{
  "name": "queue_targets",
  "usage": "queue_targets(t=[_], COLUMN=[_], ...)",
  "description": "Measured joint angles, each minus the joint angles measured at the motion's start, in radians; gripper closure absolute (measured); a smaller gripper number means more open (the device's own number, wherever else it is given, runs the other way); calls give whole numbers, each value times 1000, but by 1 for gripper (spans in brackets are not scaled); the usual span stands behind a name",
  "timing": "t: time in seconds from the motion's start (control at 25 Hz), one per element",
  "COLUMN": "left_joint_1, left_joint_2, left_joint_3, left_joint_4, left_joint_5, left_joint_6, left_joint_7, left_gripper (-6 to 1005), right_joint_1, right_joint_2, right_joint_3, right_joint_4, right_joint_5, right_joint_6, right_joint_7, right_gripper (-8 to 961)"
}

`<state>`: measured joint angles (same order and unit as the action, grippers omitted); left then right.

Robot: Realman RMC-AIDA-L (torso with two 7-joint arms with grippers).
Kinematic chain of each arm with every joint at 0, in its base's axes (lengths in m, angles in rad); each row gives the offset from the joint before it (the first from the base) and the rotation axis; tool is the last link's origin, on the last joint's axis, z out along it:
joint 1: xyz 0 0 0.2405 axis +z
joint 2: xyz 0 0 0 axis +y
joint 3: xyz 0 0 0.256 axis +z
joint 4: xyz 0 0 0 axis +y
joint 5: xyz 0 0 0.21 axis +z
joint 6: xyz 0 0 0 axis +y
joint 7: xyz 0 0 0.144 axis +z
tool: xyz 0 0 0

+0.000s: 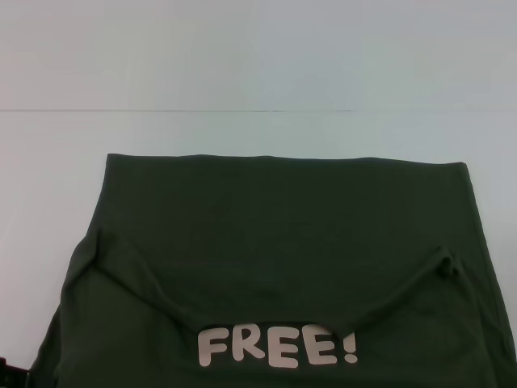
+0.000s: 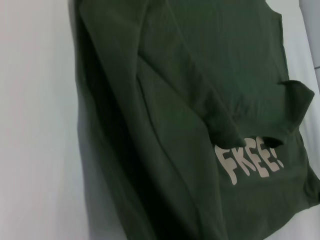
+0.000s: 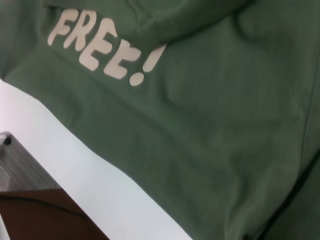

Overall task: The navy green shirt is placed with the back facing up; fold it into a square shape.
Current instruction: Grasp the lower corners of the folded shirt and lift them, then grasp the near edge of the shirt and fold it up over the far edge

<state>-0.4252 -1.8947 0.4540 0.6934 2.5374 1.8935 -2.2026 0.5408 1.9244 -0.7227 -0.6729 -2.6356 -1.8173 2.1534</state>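
Note:
The navy green shirt (image 1: 283, 234) lies on the white table (image 1: 242, 129) and fills the near half of the head view. Its far edge is a straight fold line. A plain layer lies folded over it, with two bunched corners at left (image 1: 97, 238) and right (image 1: 447, 260). Its edges run down in a V to the cream "FREE!" lettering (image 1: 276, 346), which faces up near the front. The shirt also shows in the left wrist view (image 2: 165, 100) and the right wrist view (image 3: 210, 115). A dark part (image 1: 11, 373), perhaps my left gripper, shows at the bottom left corner. My right gripper is out of view.
Bare white table lies beyond and to the left of the shirt. In the right wrist view the table's edge (image 3: 75, 175) runs beside the shirt, with a grey and brown surface (image 3: 30, 200) below it.

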Motion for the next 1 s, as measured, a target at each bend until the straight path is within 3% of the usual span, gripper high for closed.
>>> queue_targets(t=[0.28,0.32,0.68,0.84,1.0], left_joint_1=[-18,-31,-83,-119,-141], left_joint_2=[11,19,27,29,23], left_joint_3=[-46,-92,-190,-269,-279], left_joint_4=[-5,-11,-41,-69,-98], left_joint_5=[-12,-27,-109,-142,-193], left_joint_6=[6,17,2,-54,-146], left_joint_7=[7,12,7,4,3], left_gripper=[972,972,971,970,969], right_joint_1=[7,8,17,19,15], right_joint_2=[-2,-4,-48,-64,-64], right_joint_3=[82,101,344,426,450], right_joint_4=[0,0,8,11,16], right_joint_5=[4,4,11,72,192], right_joint_6=[-16,-21,-31,-20,56], right_joint_7=[-2,-2,34,70,109], right_gripper=[936,936,936,936,936])
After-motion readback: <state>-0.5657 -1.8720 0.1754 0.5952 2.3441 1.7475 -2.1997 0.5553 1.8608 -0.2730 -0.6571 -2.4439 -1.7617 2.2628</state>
